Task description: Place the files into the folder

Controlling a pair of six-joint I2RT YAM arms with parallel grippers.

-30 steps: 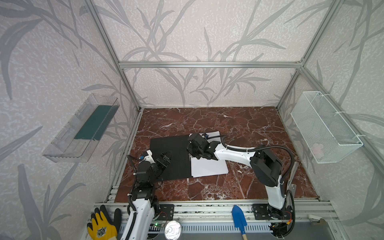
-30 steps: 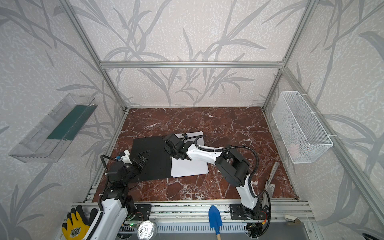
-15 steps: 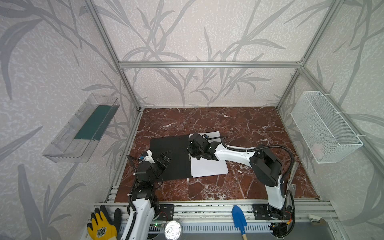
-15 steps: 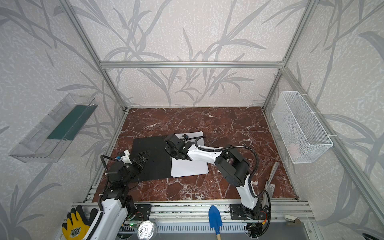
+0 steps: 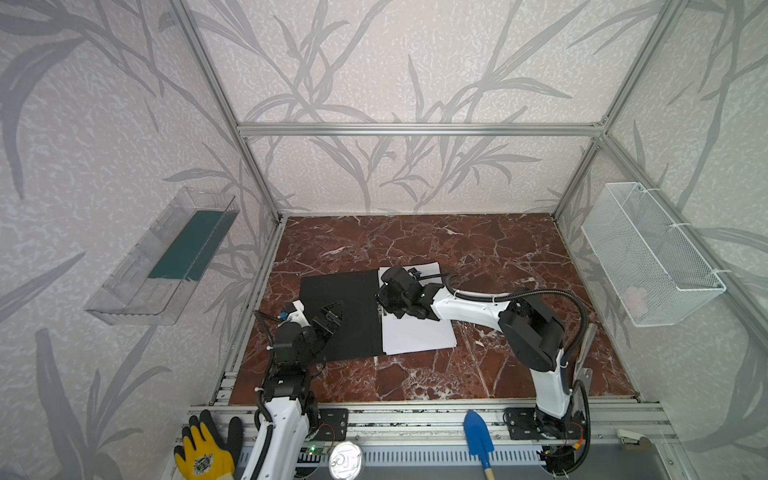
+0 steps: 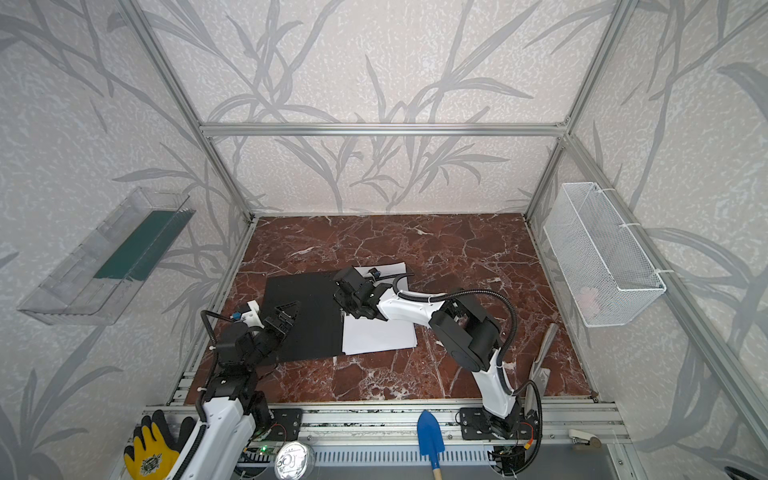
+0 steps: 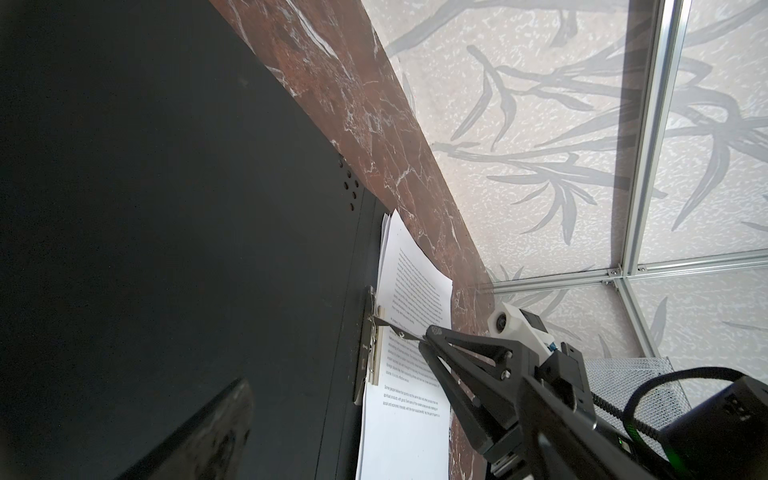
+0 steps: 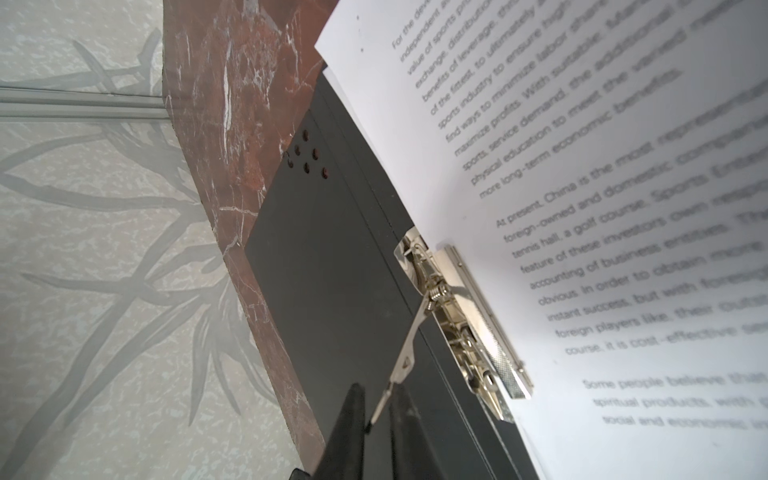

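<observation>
Right jaws narrowed onto clip lever point(image 8: 405, 357), left jaws open, folder point(image 5: 345, 291) on marble tabletop point(image 5: 415, 241), leafy walls point(image 5: 415, 62)

Soft, even light fills my cell and the shadows are faint. Both top views bow at their edges. In my right wrist view the near text on the files point(image 8: 623, 249) blurs, and the clip point(image 8: 457, 316) glints.

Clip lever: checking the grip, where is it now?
Right wrist view: the silver metal clip lever rises from the black folder's spine beside the white printed sheets, tip between the right pincer's fingers.
</observation>
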